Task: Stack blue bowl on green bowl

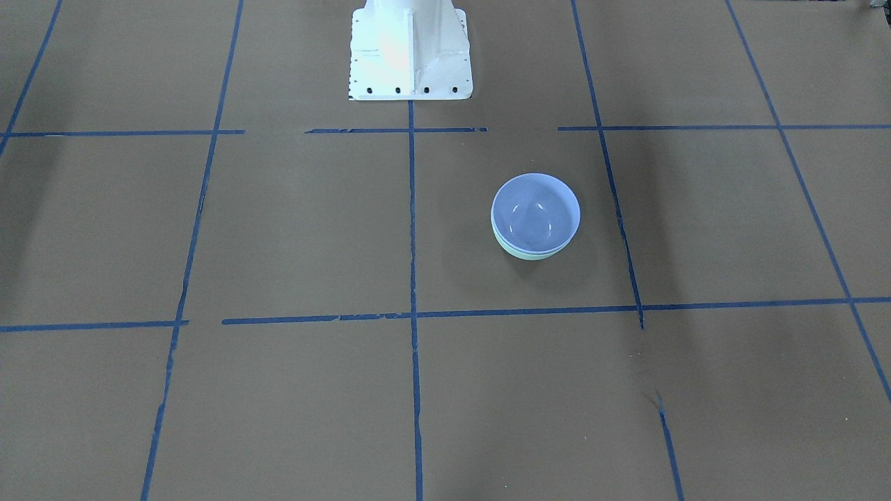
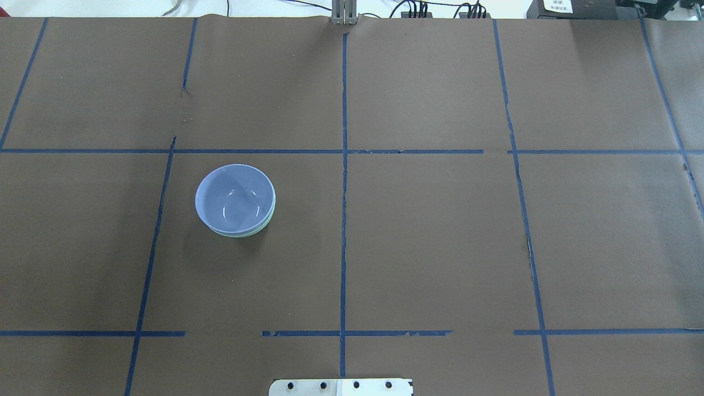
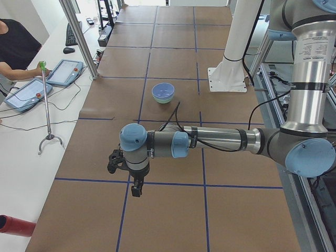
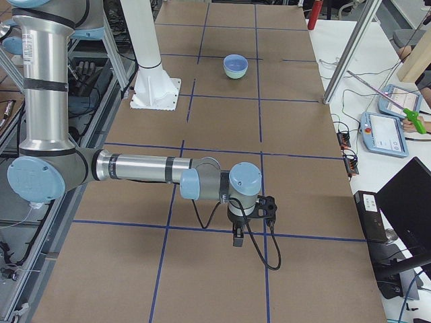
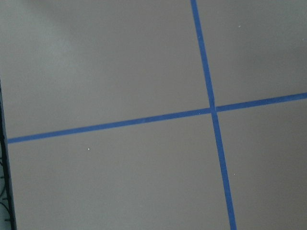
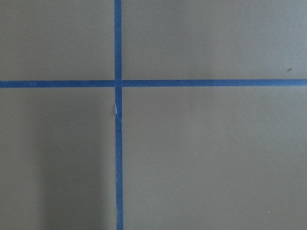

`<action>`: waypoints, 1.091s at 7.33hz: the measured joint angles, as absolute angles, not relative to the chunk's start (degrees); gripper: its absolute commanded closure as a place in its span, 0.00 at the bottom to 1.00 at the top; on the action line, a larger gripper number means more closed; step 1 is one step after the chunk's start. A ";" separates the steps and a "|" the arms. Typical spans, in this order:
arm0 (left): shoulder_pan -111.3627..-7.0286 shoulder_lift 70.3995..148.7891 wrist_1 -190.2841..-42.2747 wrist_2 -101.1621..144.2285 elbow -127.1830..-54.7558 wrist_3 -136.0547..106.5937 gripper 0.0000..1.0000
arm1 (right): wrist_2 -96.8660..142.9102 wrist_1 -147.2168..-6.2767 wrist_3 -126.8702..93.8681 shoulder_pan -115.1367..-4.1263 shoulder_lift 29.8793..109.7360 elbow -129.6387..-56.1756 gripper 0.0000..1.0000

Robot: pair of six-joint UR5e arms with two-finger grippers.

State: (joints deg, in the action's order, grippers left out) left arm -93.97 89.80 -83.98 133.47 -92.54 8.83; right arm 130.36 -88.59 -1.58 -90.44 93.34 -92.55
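L gripper [image 3: 136, 188] and R gripper [image 4: 236, 237] show only in the side views. Both point down over bare table [image 2: 440, 247], well apart from the bowls. Fingers are spread on both. Wrist cams see only blue tape [image 6: 118, 143] crosses.

Blue bowl [image 2: 234, 198] is nested upright in green bowl [image 2: 266, 225], ~8 o'clock from the upper centre tape cross in overhead. Green shows only as a sliver at 5 o'clock there and 6 o'clock in front cam, prob. just view angle, so seat looks centred.

IMO stack done. Step now = verify, arms clear. If re-seating, approach vertical, rim grip, no side drag.
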 measured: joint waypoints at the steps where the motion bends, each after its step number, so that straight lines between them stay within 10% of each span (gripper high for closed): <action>1: -93.95 89.63 -83.42 134.89 -92.75 8.21 0.00 | 130.38 -88.59 -1.58 -90.44 93.34 -92.55 0.00; 8: -90.22 89.83 -83.99 135.65 -91.85 5.42 0.00 | 130.38 -88.59 -1.58 -90.44 93.34 -92.55 0.00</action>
State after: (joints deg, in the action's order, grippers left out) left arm -90.22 89.83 -83.99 135.65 -91.85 5.42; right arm 130.38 -88.59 -1.58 -90.44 93.34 -92.55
